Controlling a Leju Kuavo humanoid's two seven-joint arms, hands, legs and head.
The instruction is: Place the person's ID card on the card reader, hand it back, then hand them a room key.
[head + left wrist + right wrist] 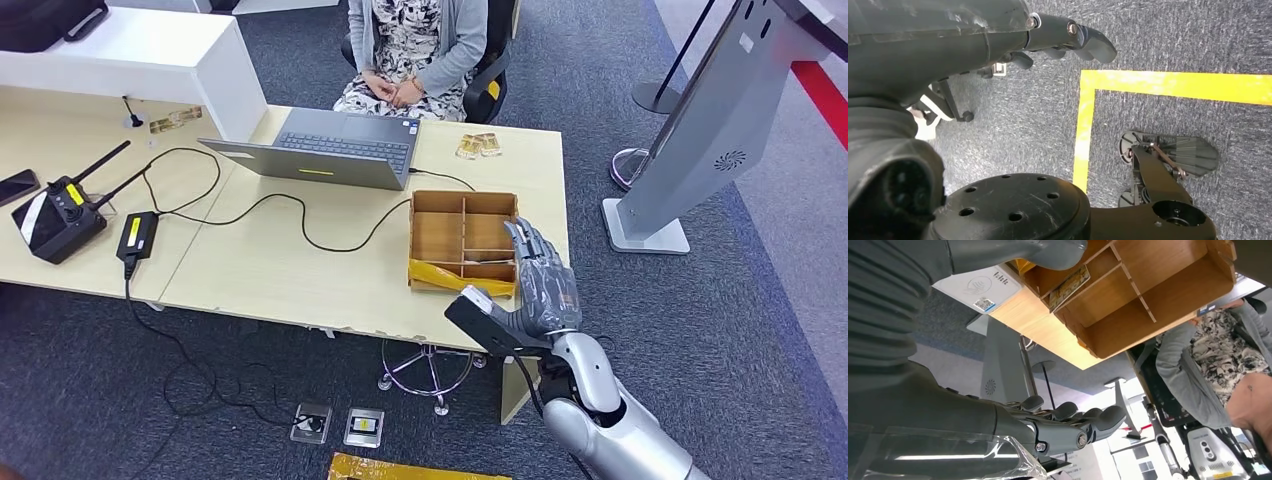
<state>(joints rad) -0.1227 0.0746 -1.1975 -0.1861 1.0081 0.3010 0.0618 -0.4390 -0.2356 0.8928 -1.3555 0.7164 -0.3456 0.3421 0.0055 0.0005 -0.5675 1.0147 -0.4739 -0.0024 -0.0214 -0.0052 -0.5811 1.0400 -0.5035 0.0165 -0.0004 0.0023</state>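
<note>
Head view: right hand (540,285) raised over the 3 o'clock edge of the wooden box (464,242) on the desk (300,270), fingers straight and close together, nothing in it. Person (415,50) seated at 12, hands folded in lap. Two gold-framed cards (479,145) lie on the desk at 12 from the box, well apart from the hand. Can't tell which is the ID or a room key; card reader not identified.

L wrist view: left hand (1068,40) hangs over carpet and yellow floor tape (1083,130), fingers nearly straight, holding nothing.

R wrist view: right hand (1068,422) released, fingers extended together. A card (1069,286) stands in one box compartment, near the hand, not touching.

Risk, my judgement: a flat card in a narrow compartment is hard to pinch; fingers may catch a divider and shove the box towards the desk edge, or drop the card. Picking the wrong card is also likely.
</note>
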